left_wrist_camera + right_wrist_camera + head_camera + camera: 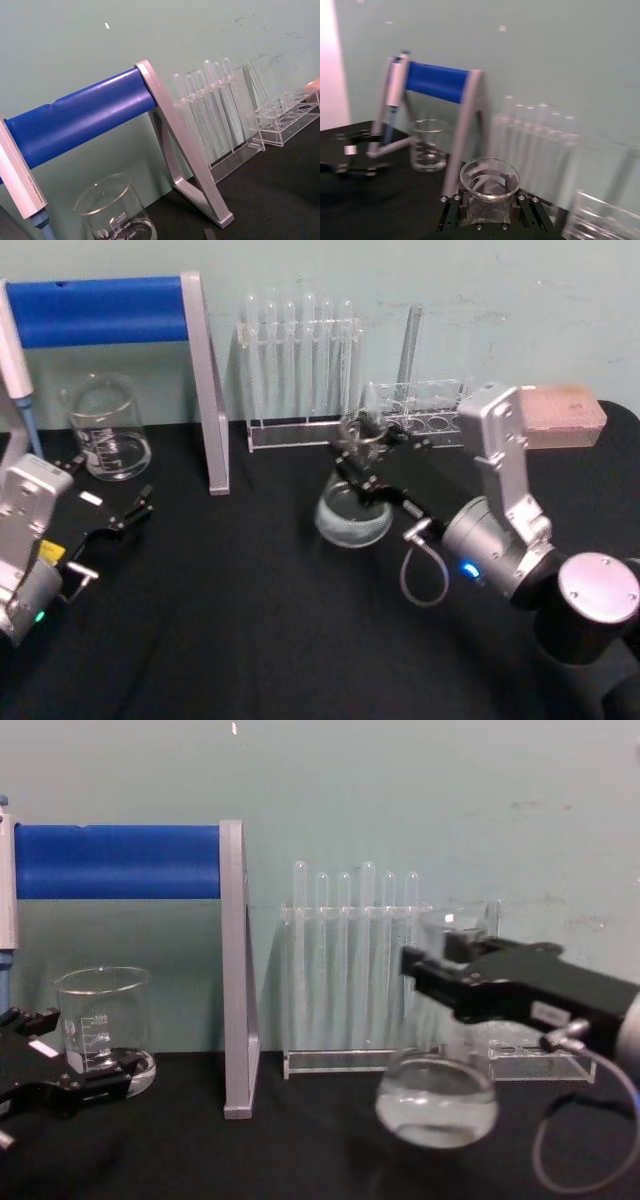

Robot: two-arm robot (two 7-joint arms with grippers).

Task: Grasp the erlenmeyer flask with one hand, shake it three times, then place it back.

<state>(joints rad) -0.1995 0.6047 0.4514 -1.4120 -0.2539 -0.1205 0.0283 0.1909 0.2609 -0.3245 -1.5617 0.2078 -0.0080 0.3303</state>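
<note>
Black fingers (451, 212) of the right gripper (364, 452) pinched the neck of the clear glass conical erlenmeyer flask (437, 1105). Its rim sat just above them. Its round base hung below, off the black table (250, 620). Left gripper (112, 530) sat far left, fingers spread, beside a squat glass beaker (103, 1015).

The erlenmeyer flask (352, 518) is shown as clear glass and the right gripper (360, 462) as black. The clear beaker (105, 430) is printed with white graduations (98, 1032); the bar (100, 310) is coloured blue, the bench (250, 640) black.
</note>
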